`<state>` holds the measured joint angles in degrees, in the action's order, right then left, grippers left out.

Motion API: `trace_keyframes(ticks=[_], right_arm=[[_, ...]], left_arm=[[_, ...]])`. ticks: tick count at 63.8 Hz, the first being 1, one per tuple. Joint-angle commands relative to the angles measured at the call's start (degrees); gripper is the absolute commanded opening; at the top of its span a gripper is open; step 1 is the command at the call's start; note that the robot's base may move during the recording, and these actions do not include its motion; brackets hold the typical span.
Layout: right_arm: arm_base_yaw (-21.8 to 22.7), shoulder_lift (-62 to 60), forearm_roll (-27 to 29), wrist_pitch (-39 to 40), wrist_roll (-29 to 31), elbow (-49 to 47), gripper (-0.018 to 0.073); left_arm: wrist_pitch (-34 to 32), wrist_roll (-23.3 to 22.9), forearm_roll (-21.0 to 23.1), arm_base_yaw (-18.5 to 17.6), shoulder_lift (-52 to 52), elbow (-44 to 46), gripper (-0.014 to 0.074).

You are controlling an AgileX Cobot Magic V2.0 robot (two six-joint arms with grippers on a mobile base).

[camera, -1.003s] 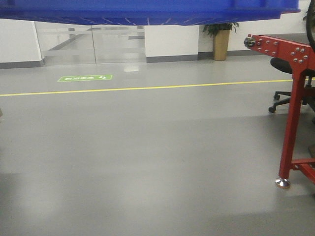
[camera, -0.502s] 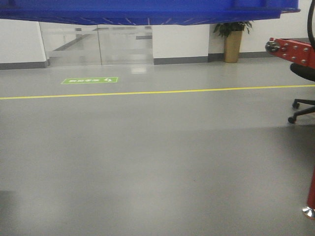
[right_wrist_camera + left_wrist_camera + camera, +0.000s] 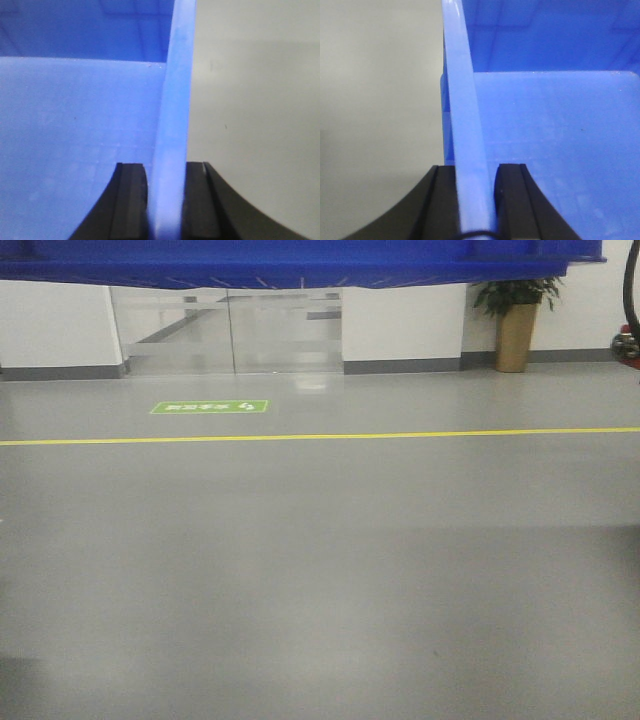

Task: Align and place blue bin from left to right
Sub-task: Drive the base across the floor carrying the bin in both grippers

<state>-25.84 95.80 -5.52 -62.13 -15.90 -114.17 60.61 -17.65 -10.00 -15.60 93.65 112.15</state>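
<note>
The blue bin (image 3: 300, 260) seems mid-carry above the floor (image 3: 320, 590). The left end effector (image 3: 476, 180) and right end effector (image 3: 167, 180) each pinch its wall. Next probably calls for level, aligned lowering.

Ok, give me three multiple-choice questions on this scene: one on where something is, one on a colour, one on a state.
1. Where does the bin show in the front view?
A) along the top edge
B) along the bottom edge
C) dead centre

2. What colour is the floor line?
A) red
B) yellow
C) white

3. How do the left jaws stand?
A) wide open, off the bin
B) shut on the bin's wall
C) shut on nothing

Answers:
1 A: its blue underside spans the top of the picture.
2 B: a thin yellow stripe runs across the grey floor.
3 B: the left wrist view shows the black jaws pressed against both sides of the wall.
</note>
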Motion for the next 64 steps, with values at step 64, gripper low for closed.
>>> trace_keyframes(ticks=[64], right_arm=[[0.04,-1.56,-1.25,4.24,1.5,-1.21,-0.0073]], left_arm=[[-4.68,0.39,-2.25,-0.12,-1.28,1.07,-0.0016]])
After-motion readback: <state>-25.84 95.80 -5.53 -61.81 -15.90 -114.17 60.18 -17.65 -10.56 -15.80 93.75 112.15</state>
